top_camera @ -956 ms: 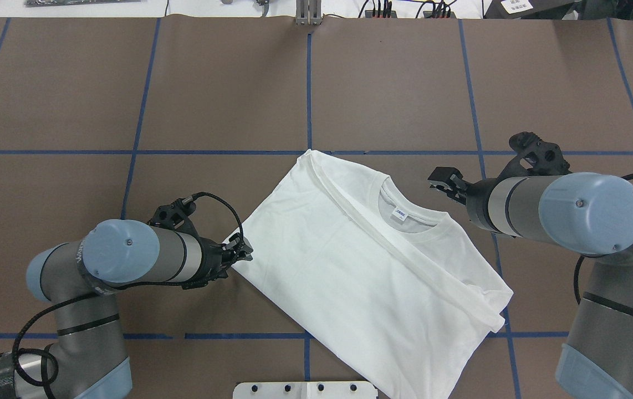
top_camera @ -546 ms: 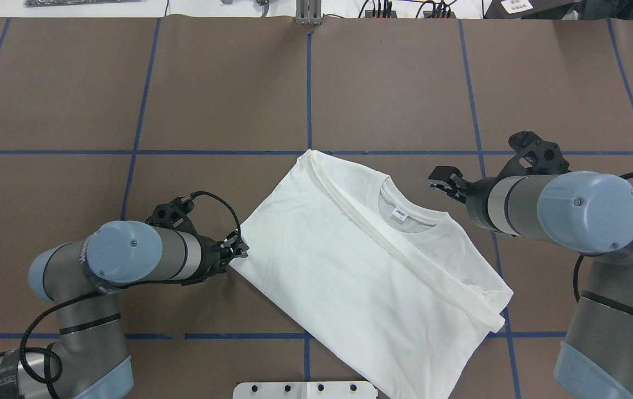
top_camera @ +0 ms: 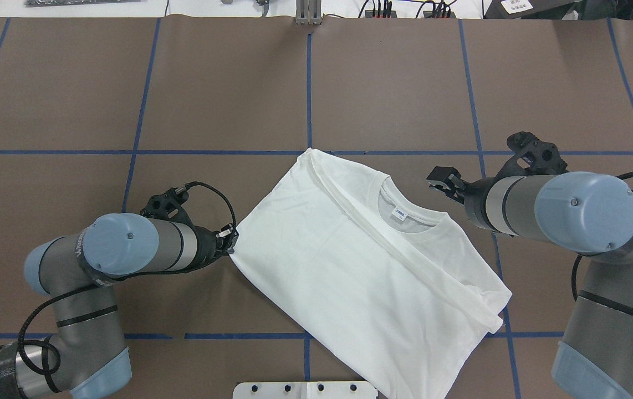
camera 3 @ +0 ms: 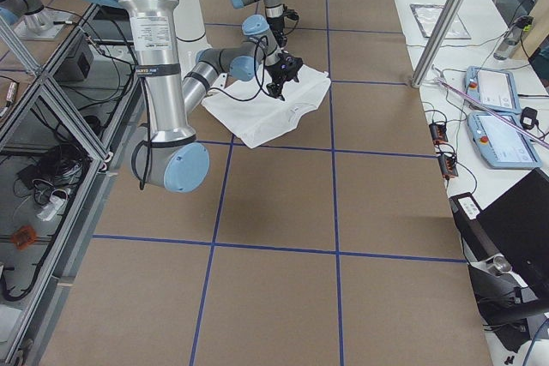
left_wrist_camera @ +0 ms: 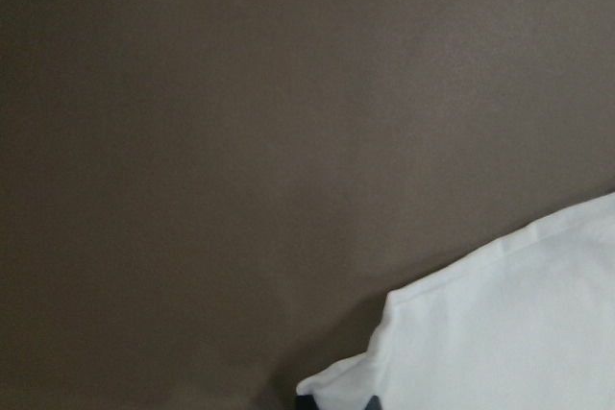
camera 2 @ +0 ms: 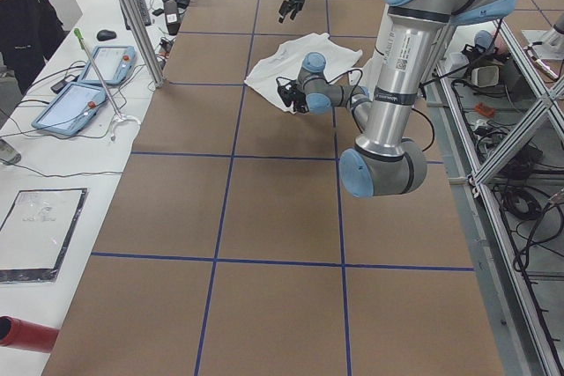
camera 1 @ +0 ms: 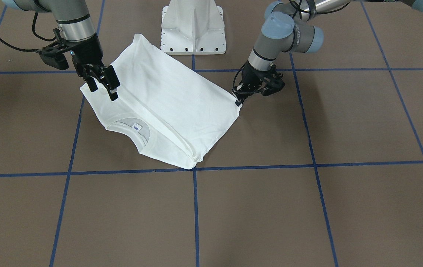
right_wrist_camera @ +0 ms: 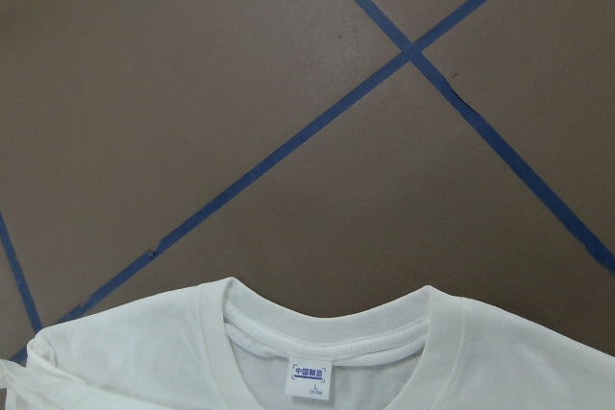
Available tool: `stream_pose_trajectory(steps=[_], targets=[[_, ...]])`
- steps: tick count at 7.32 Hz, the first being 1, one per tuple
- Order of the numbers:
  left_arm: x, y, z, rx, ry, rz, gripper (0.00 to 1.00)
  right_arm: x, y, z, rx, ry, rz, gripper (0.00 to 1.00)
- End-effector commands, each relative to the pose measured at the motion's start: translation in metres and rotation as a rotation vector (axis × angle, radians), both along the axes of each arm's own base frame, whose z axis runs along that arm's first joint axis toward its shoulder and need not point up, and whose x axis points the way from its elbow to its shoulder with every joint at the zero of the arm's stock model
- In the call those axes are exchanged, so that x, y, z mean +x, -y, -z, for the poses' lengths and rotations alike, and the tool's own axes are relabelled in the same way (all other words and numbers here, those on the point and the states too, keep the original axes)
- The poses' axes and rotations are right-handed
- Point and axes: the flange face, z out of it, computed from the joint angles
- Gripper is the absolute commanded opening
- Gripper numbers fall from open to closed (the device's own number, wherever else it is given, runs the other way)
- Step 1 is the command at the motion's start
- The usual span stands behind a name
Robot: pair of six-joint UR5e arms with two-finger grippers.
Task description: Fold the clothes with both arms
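Note:
The white T-shirt [top_camera: 350, 266] lies folded and slanted on the brown table, collar [top_camera: 405, 221] and neck label [right_wrist_camera: 310, 376] facing up. Printed text shows on the label. My left gripper [top_camera: 231, 244] sits low at the shirt's left corner [camera 1: 235, 102], fingers drawn together on the cloth edge. The left wrist view shows that corner [left_wrist_camera: 519, 333] at the bottom of the frame with a dark fingertip on it. My right gripper [camera 1: 104, 83] hangs open above the shoulder beside the collar, touching nothing. Its wrist view looks down on the collar [right_wrist_camera: 327, 328].
The white stand base [camera 1: 193, 26] sits at the robot's edge just behind the shirt's hem. Blue tape lines [top_camera: 309, 83] grid the brown cover. A side table with tablets [camera 2: 84, 99] and a person [camera 2: 18, 6] lies beyond the far edge.
The left gripper's fingers went from spread to shut at the shirt's left corner, and its wrist drew slightly left. The right arm barely moved.

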Motion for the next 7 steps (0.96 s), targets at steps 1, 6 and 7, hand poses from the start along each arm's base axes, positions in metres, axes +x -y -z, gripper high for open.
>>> stream_pose_trajectory(steps=[1,6,7], targets=[[-0.023,0.033,0.000,0.090,0.035,0.014,0.00,-0.013,0.008,0.014,0.010,0.016,-0.002,1.00],[-0.024,0.255,0.060,0.287,0.099,0.165,0.00,-0.015,0.012,0.016,0.018,0.015,0.001,1.00],[-0.002,0.289,0.049,0.313,0.074,0.183,0.00,-0.021,0.016,0.016,0.017,0.010,-0.001,1.00]])
